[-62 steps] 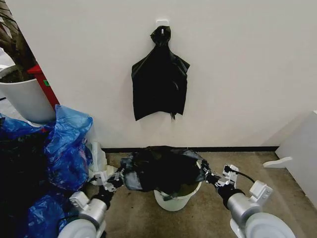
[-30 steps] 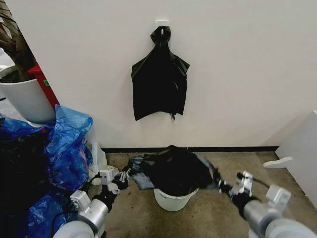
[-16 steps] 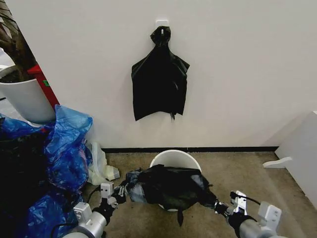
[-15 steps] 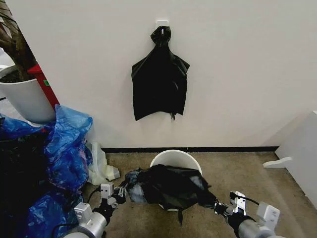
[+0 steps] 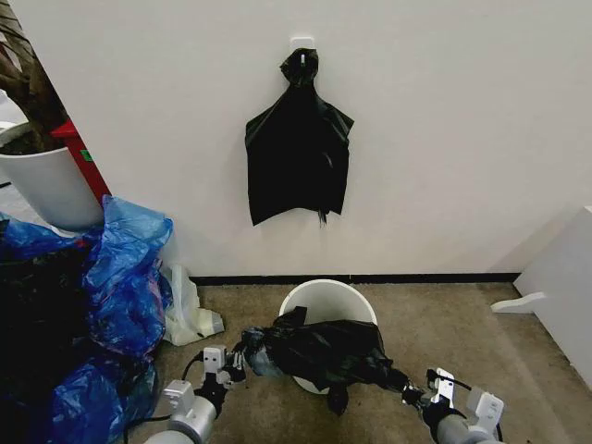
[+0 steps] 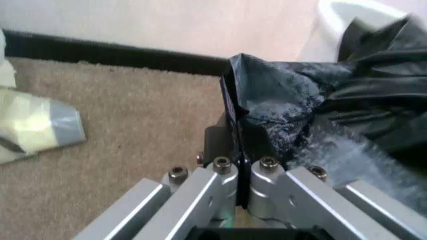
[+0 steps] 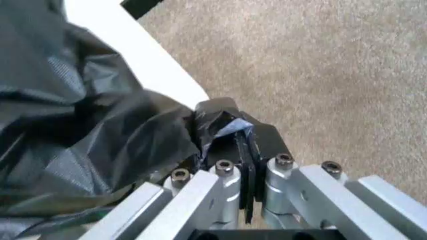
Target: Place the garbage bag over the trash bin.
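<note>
Ahead of you a white wall (image 5: 444,139) runs across the head view, with a bundle of black bags (image 5: 298,148) hanging from a hook, and blue plastic bags (image 5: 120,277) heaped on the floor to your left beside a white planter pot (image 5: 51,190). On the brown floor (image 5: 444,333) near the wall stands the trash bin (image 5: 328,298) — upright, its far rim bare and its mouth partly visible. The garbage bag (image 5: 324,350) is bunched and stretched between your two arms, draped over the bin's near rim and front rather than over its whole opening, with a small tail hanging down at the front. Your left gripper (image 5: 236,359) sits low, just left of the bin, clamped on the bag's left edge; the left wrist view shows its jaws (image 6: 241,165) closed on a fold of black plastic. Your right gripper (image 5: 413,393) is low and to the right of the bin, likewise pinched tight on the bag's right corner — the film is squeezed between its fingers (image 7: 248,150).
</note>
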### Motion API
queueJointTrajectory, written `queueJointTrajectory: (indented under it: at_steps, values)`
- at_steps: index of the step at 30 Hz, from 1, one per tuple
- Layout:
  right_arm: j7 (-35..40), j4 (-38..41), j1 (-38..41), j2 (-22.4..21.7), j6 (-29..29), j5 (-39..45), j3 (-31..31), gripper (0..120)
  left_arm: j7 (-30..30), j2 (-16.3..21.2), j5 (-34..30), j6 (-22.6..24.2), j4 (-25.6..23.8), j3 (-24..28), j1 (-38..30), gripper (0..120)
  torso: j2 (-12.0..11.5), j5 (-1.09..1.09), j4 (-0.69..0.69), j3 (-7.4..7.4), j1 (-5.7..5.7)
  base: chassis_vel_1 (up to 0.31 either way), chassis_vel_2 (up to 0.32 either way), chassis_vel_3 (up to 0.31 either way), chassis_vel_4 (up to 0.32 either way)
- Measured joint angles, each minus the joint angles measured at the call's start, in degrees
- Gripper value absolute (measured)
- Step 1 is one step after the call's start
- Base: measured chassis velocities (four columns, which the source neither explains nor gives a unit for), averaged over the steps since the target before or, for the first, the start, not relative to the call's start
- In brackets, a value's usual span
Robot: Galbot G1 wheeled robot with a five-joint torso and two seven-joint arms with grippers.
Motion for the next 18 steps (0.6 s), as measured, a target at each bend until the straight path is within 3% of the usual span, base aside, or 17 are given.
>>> queueJointTrajectory:
  at_steps: [3, 10, 18]
  values:
    - [-4.4, -4.5, 1.8, 0.2, 4.4, -3.9, -0.4, 0, 0.5, -2.2, 3.1, -2.3, 4.0, 2.2, -2.3, 0, 0.0, 0.0, 0.01, 0.0, 0.0, 0.0, 0.0, 0.0, 0.0]
    - [-11.7, -7.0, 2.2, 1.2, 10.8, -9.7, -1.8, 0, 0.1, -3.0, 6.7, -4.0, 4.2, 4.7, -3.7, 0, 0.0, 0.0, 0.0, 0.0, 0.0, 0.0, 0.0, 0.0, 0.0]
    - [-15.5, -8.3, 5.2, 1.8, 12.0, -11.2, -1.8, 0, 0.0, -3.2, 7.0, -5.0, 6.0, 4.7, -6.0, 0, 0.0, -0.01, 0.0, 0.0, 0.0, 0.0, 0.0, 0.0, 0.0]
